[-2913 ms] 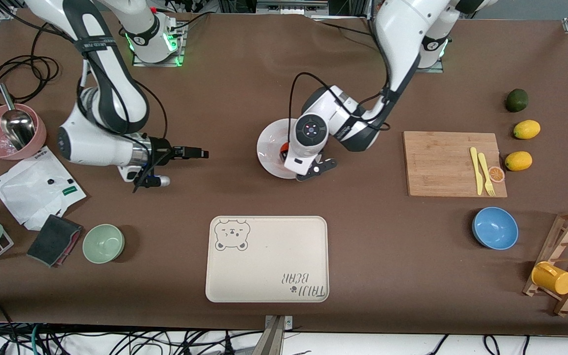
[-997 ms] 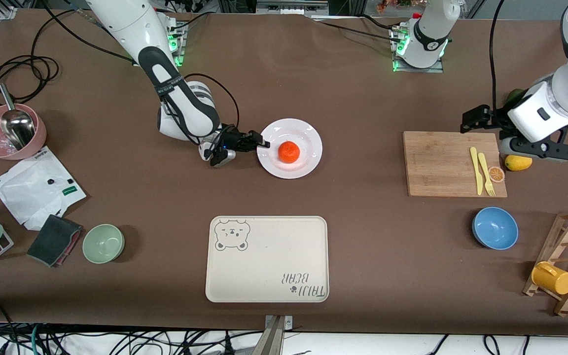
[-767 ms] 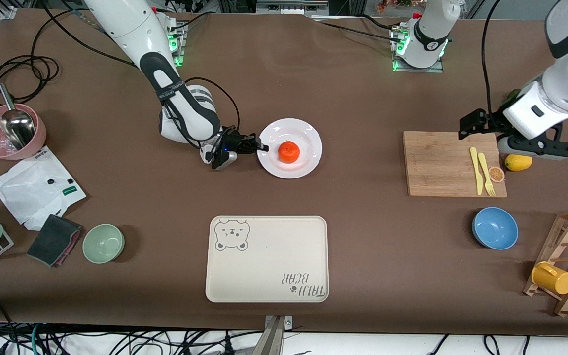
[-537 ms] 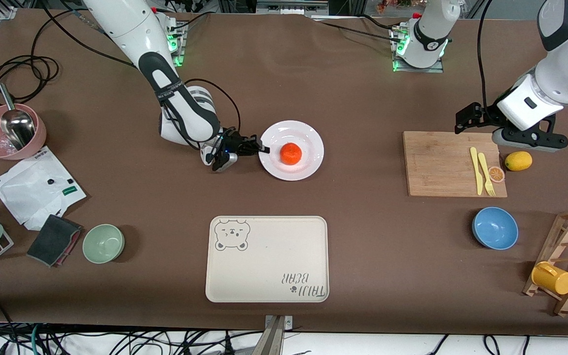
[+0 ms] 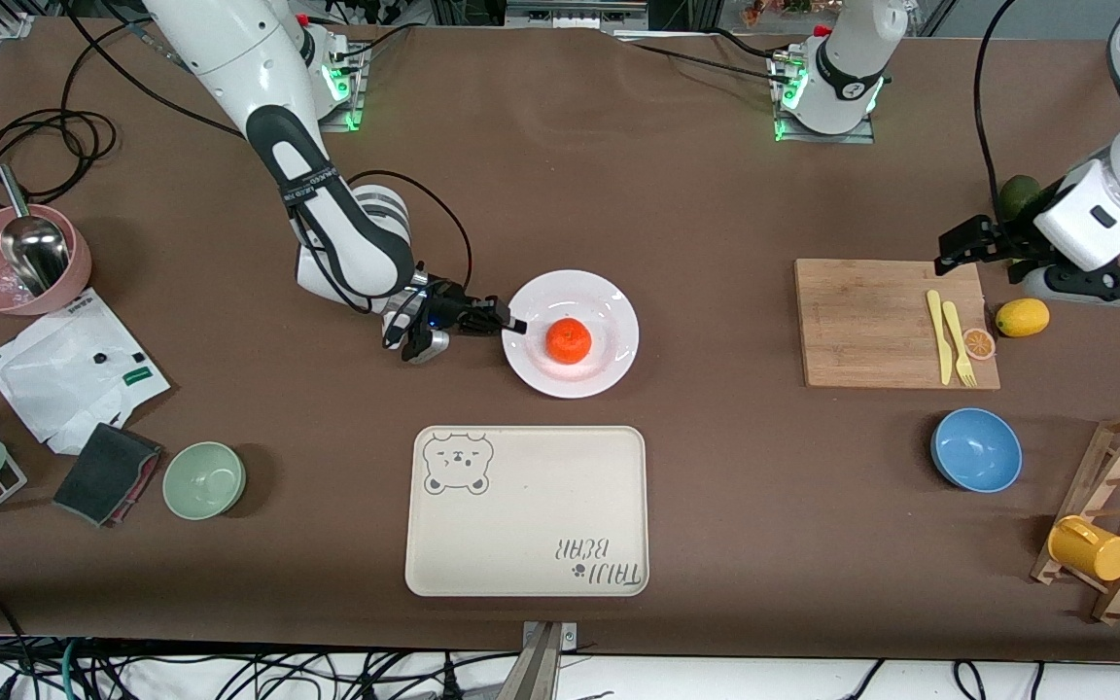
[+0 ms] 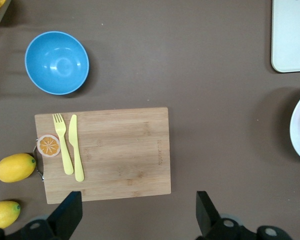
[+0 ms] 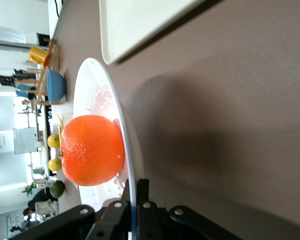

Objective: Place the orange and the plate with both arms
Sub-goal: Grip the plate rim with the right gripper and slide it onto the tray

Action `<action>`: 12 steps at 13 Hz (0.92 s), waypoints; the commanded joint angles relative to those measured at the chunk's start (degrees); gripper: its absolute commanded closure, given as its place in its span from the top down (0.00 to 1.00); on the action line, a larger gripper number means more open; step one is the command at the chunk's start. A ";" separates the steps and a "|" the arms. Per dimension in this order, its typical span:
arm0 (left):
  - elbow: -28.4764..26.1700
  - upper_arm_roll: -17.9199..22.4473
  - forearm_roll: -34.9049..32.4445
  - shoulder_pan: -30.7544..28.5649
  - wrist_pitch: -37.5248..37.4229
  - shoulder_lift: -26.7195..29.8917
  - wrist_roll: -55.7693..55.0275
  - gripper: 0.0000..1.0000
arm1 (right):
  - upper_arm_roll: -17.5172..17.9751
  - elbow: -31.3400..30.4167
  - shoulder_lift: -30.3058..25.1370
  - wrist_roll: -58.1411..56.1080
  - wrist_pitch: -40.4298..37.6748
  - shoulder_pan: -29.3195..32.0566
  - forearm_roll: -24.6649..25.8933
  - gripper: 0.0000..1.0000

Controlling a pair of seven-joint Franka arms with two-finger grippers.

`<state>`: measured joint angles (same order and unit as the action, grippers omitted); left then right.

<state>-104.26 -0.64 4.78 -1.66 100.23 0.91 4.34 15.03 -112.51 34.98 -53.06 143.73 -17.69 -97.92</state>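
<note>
The white plate [image 5: 611,313] carries the orange [image 5: 569,341] at its middle. My right gripper [image 5: 511,327] is shut on the plate's rim at the side toward the right arm's end of the table. In the right wrist view the thin rim [image 7: 97,80] runs between the two black fingers [image 7: 142,192], and the orange [image 7: 92,150] sits just past them. The plate casts a shadow on the brown table below. My left gripper [image 5: 959,248] hangs open and empty over the cutting board's edge [image 6: 115,150], well apart from the plate.
A beige bear-print tray [image 5: 526,510] lies nearer to the front camera than the plate. The wooden cutting board [image 5: 886,321] holds a yellow knife and fork. A blue bowl [image 5: 976,449], lemons [image 5: 1022,317], a green bowl [image 5: 204,479] and a pink bowl [image 5: 20,258] stand around.
My right gripper shut on the plate's rim, then drew the plate and orange toward the tray. The left arm pulled away from the plate earlier and has since drifted over the cutting board, still open.
</note>
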 commanded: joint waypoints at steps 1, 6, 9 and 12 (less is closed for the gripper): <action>1.69 -0.24 -0.65 -1.76 -0.21 -1.08 2.43 1.00 | 0.44 5.53 0.88 4.62 0.06 1.95 -0.61 0.00; 2.92 -0.33 -0.30 -1.68 -0.13 -2.40 2.96 1.00 | -1.75 17.84 7.29 9.20 1.37 2.04 -0.35 0.00; 3.10 -0.33 -0.30 -1.68 -0.13 -2.66 2.87 1.00 | -4.12 23.37 11.59 9.29 1.47 2.04 -0.43 0.00; 3.54 -0.42 -0.30 -1.32 -0.13 -2.84 2.96 1.00 | -5.27 30.93 17.47 9.38 1.46 2.13 -0.52 0.00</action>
<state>-102.48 -0.90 4.78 -3.04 100.41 -1.11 6.04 9.71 -88.57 47.65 -44.53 144.81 -15.49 -97.91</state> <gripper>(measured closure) 0.000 0.956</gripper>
